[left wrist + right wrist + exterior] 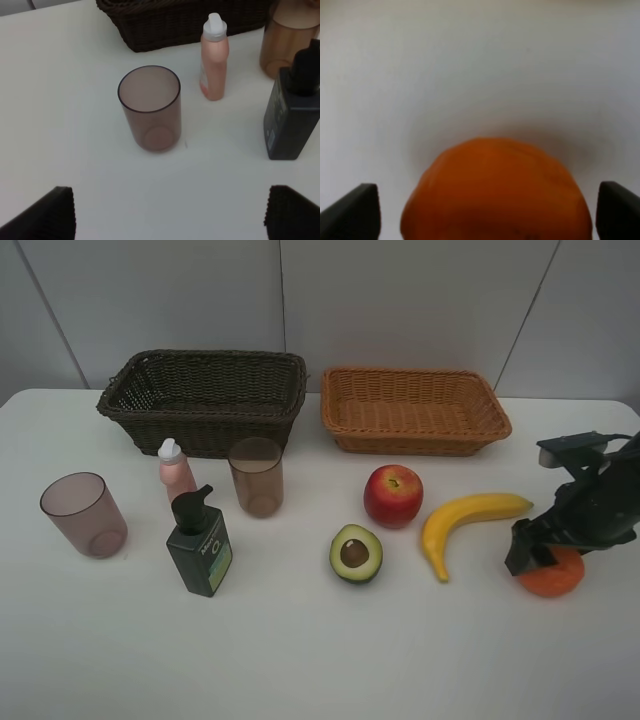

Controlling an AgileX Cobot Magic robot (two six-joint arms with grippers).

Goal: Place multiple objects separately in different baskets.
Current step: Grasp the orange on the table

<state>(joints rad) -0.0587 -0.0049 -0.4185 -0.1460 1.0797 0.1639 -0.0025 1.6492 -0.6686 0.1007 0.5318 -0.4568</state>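
right fingers (351, 214) astride orange (495, 195)

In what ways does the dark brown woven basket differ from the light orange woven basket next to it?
The dark brown woven basket is nearly black-brown; the light orange woven basket is warm tan. The dark one has taller walls; the light one is shallower. In the high view the dark one stands left, the light one right. Both are rectangular, with nothing visible inside.
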